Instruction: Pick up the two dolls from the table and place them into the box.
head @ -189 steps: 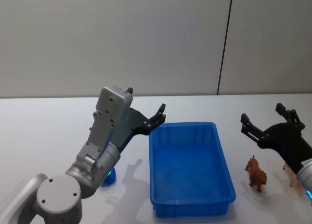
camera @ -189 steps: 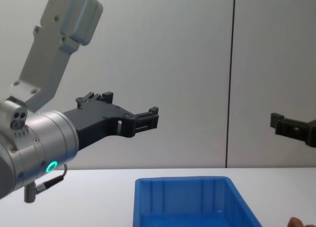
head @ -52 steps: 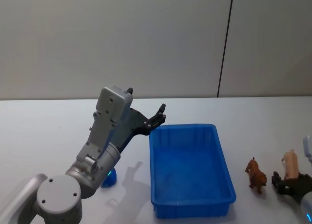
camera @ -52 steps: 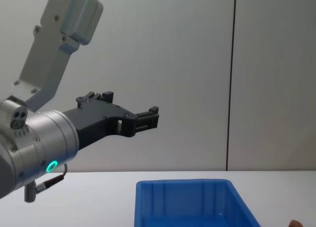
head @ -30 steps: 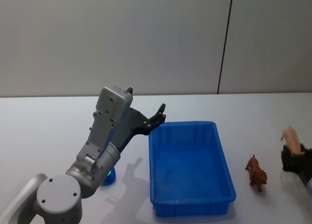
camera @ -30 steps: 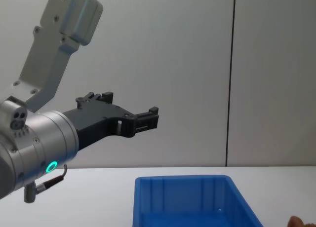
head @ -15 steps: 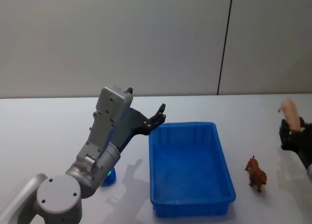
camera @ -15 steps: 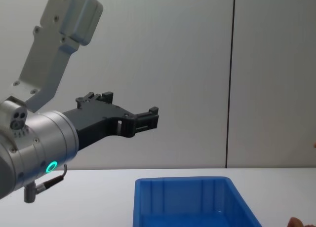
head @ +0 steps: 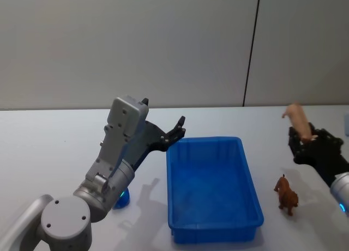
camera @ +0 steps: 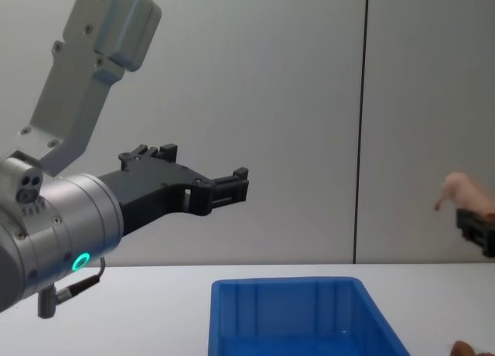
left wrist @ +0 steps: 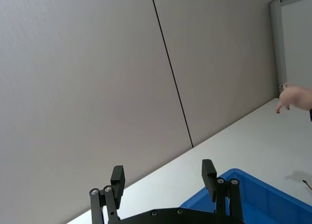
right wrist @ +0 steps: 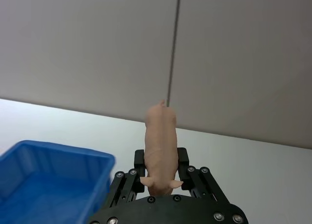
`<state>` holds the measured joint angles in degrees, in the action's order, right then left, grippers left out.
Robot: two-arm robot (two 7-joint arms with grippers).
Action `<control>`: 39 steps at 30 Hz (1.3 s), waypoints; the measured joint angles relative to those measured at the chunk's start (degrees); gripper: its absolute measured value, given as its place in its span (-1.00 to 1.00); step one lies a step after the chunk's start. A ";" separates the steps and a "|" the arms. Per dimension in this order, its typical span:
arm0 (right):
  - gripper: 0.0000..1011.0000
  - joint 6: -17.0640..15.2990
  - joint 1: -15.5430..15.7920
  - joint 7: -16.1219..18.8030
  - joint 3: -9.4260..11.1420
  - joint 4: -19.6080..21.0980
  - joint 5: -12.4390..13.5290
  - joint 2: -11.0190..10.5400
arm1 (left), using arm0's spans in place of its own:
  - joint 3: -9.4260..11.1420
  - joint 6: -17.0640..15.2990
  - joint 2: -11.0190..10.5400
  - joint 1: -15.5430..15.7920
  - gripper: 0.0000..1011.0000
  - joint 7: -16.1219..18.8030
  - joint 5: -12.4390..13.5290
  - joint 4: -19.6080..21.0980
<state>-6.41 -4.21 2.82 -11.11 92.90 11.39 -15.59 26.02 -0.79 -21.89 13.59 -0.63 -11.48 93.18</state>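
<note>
- My right end effector (head: pixel 304 137) is clamped on the pink pig toy (head: pixel 298 119). I see the toy pinched between the two fingers in the right wrist view, with most of its body sticking out past the fingertips.
- The pig is held in the air to the right of the box (head: pixel 215 231), clear of the desk (head: pixel 54 147) and not over the box opening. From the head camera it sits about level with the far end of the box.
- The brown dog toy (head: pixel 286 194) stands upright on the desk just beside the box's right wall, near its front right corner. It does not touch the box. The right end effector hangs beyond it and is not in contact with it.
- I cannot see anything inside the box; its blue floor shows bare in the head view.
- My left end effector (head: pixel 179 128) is raised off the desk at the far left corner of the box. Its fingers are spread wide with nothing between them, as the left wrist view shows plainly.
- The left arm reaches toward the box from its left side, and the chest camera shows it large.
</note>
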 joint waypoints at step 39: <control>0.46 -13.99 -4.10 30.83 -5.69 -0.77 0.62 2.01 | 0.00 0.00 0.00 0.00 0.98 0.00 0.00 0.00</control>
<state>-20.39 -8.31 33.65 -16.80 92.12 12.00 -13.58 26.02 -0.80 -21.89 13.59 -0.63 -11.48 93.18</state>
